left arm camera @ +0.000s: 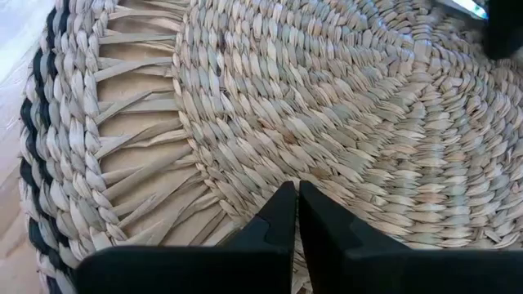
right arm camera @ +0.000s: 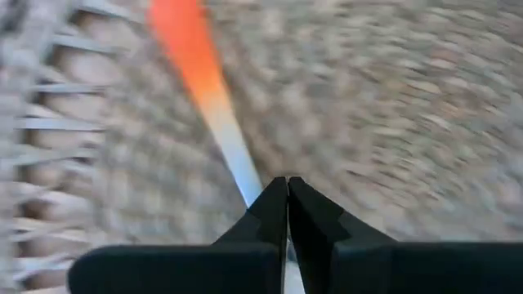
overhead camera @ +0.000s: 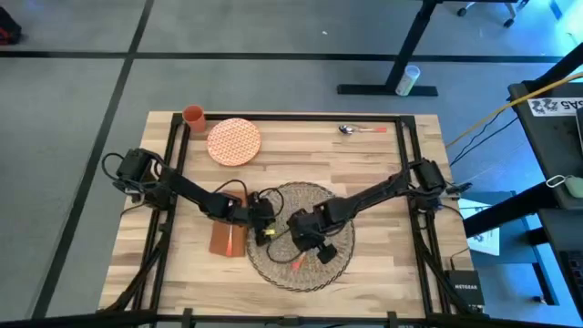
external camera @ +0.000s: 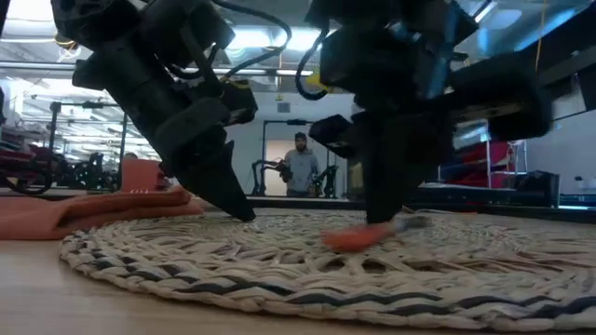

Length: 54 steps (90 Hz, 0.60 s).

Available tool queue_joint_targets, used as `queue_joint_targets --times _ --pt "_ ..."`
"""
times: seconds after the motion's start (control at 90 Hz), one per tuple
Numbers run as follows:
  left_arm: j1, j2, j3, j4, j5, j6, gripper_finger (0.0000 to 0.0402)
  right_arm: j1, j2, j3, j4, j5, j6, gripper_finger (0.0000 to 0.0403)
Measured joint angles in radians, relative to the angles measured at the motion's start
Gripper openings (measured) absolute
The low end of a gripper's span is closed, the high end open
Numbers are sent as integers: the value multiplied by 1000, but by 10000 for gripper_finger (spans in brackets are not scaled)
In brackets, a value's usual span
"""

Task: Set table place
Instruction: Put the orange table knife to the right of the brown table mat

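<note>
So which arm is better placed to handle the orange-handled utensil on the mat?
The right. Its gripper is shut, empty, just over the utensil lying on the mat. The left gripper is shut, empty, over the mat's left side.

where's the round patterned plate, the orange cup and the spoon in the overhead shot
plate (overhead camera: 234, 141), high view, centre of its orange-patterned face
orange cup (overhead camera: 194, 116), high view, on its open top, at the table's far left corner
spoon (overhead camera: 346, 129), high view, on its metal bowl, the orange handle pointing right
</note>
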Motion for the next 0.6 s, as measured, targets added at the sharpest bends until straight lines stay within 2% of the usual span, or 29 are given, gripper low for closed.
queue_joint_targets --times 0.256,0.389,0.6 --pt "2 0 0 2 0 0 0 11 0 0 84 -3 0 0" --pt "3 0 0 2 0 0 0 15 0 0 103 -55 -6 0" --pt "3 0 -1 2 0 0 0 29 0 0 138 -81 -28 0"
